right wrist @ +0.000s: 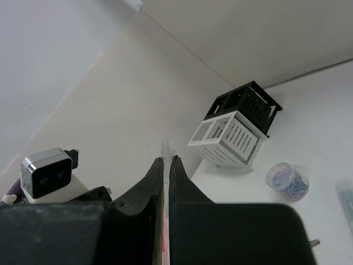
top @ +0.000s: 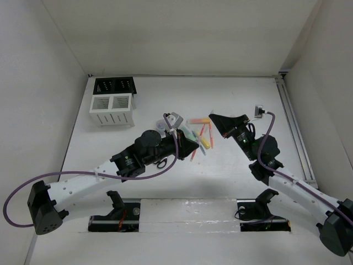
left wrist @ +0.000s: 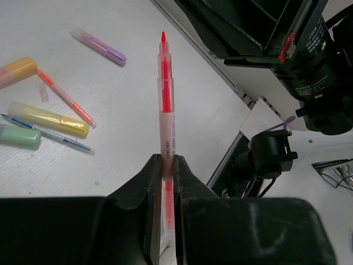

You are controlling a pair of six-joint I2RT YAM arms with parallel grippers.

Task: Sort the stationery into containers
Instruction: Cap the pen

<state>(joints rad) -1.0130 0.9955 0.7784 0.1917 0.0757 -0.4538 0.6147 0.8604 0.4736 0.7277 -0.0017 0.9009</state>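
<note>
My left gripper is shut on a thin orange-red pen that sticks out ahead with its tip bare. In the top view this gripper hovers at the pile of markers and pens. My right gripper is shut on a thin clear pen with red inside; in the top view it sits just right of the pile. The white slatted organizer and black mesh holder stand at the far left. The round tub stands near the organizer.
On the table under the left gripper lie a purple marker, an orange marker, a yellow marker, a green marker and a thin red pen. Black-handled scissors lie under the left arm.
</note>
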